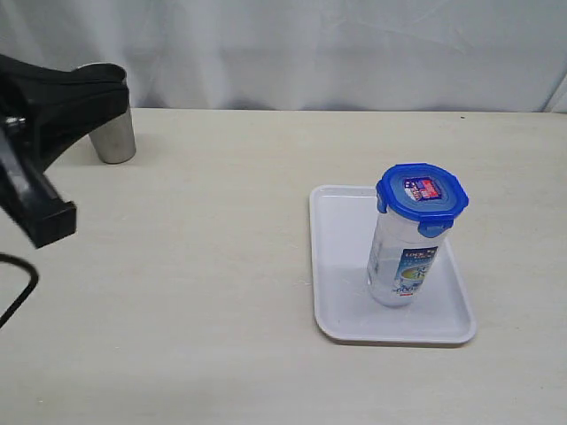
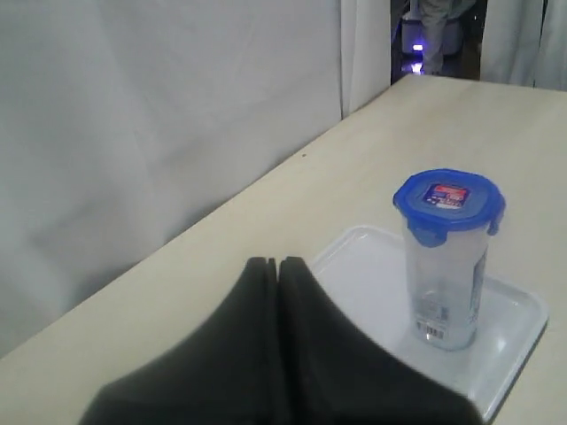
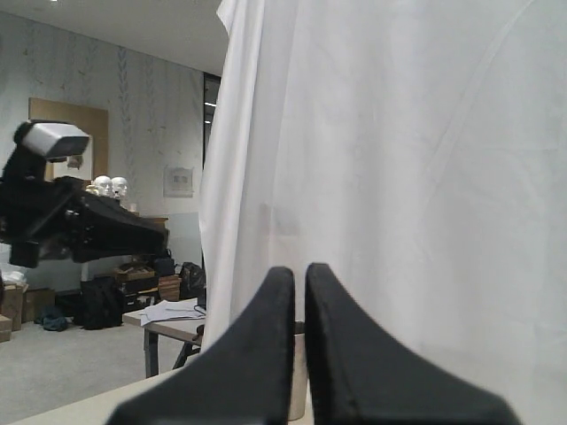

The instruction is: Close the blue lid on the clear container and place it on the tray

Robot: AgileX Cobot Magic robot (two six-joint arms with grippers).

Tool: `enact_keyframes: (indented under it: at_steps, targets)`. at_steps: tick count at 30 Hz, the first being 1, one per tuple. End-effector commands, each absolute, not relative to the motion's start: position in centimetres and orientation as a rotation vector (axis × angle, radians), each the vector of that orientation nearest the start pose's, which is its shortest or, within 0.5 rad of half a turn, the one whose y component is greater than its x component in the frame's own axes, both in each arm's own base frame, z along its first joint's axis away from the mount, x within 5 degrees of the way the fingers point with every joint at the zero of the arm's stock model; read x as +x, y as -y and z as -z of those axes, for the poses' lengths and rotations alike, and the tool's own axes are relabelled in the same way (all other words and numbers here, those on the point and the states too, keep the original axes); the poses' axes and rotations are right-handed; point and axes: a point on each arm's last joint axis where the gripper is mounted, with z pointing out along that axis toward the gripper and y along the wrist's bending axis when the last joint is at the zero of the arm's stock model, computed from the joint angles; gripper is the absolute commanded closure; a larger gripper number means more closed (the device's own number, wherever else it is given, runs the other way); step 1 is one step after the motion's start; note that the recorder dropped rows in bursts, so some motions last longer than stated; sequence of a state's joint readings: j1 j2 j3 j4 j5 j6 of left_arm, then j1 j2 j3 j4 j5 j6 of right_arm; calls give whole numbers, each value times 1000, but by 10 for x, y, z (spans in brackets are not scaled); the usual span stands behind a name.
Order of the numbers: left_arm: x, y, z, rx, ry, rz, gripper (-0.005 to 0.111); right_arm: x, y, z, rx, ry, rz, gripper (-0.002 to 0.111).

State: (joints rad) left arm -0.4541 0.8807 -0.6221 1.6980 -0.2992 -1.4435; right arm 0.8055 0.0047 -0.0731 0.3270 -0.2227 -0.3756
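The clear container [image 1: 403, 266] stands upright on the white tray [image 1: 337, 266], right of the table's middle. The blue lid [image 1: 422, 197] sits on top of it, with its flaps folded down. In the left wrist view the lid [image 2: 449, 199], container [image 2: 447, 292] and tray [image 2: 372, 274] lie ahead of my left gripper [image 2: 277, 263], well apart from it. My left gripper [image 1: 120, 93] is shut and empty, raised at the far left in front of a steel cup. My right gripper [image 3: 299, 270] is shut on nothing and faces the white curtain.
A tapered steel cup [image 1: 115, 142] stands at the table's back left corner; it shows as a sliver behind the right fingers [image 3: 299, 371]. A white curtain [image 1: 337, 53] hangs behind the table. A black cable [image 1: 22, 292] loops at the left edge.
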Motion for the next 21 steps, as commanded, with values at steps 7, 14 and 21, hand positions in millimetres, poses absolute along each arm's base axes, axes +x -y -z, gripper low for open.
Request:
enact_keyframes:
  at_steps: [7, 14, 21]
  targets:
    - [98, 78, -316, 766, -1472, 429, 107, 37, -29, -255, -455, -1142, -610, 104]
    - [86, 81, -312, 838, -1437, 499, 107, 37, -29, -255, -455, -1142, -610, 104]
    - [76, 88, -310, 938, -1403, 604, 107, 37, -29, -255, -455, -1142, -610, 104]
